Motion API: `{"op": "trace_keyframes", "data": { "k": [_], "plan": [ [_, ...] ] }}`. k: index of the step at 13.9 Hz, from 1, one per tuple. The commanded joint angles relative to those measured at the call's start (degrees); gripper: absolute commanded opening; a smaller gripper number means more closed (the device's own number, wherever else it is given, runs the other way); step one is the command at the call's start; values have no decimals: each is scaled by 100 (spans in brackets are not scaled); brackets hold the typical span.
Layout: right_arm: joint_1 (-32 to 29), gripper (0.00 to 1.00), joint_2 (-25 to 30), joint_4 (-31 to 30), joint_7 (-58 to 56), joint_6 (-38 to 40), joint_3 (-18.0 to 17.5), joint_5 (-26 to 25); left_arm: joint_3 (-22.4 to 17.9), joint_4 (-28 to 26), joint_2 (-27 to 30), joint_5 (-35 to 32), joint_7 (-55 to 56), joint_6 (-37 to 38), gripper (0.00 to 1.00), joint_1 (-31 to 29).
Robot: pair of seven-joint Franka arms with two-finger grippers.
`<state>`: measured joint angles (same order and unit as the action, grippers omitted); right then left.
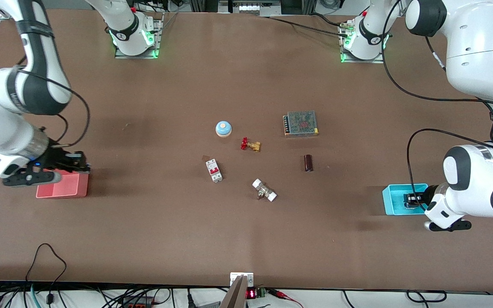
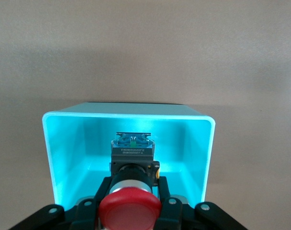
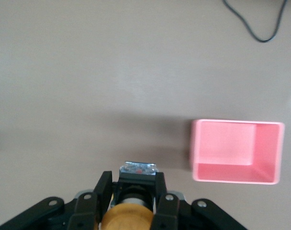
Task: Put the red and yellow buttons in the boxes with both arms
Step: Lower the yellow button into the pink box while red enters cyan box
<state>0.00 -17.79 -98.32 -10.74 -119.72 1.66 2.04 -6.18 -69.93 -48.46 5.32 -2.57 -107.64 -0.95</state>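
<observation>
cyan bin [image 1: 394,201] occupied by left gripper [image 2: 131,199] with red button [image 2: 130,208], pink bin [image 3: 237,151] interior unobstructed, bare table [image 1: 152,222] around both

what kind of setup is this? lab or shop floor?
Most likely a robotics lab bench: two arms bolted to one brown table, loose industrial parts as test props, such as a power supply, a circuit breaker and a brass valve, with cabling along the table's edge.

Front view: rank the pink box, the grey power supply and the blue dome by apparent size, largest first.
1. pink box, though the right gripper covers part of it
2. grey power supply
3. blue dome
</observation>
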Motion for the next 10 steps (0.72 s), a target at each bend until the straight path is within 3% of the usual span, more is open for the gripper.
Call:
{"op": "trace_keyframes", "data": {
  "k": [1, 4, 10],
  "plan": [
    [-377, 27, 65, -109, -778, -43, -78, 51, -23, 234, -190, -66, -94, 86, 6, -20],
    [-633, 27, -189, -109, -1412, -498, -78, 16, -14, 252, -278, -40, -103, 86, 6, -107],
    [-958, 27, -813, -109, -1615, -1229, -78, 77, -14, 261, -437, -22, -85, 86, 7, -108]
  ]
}}
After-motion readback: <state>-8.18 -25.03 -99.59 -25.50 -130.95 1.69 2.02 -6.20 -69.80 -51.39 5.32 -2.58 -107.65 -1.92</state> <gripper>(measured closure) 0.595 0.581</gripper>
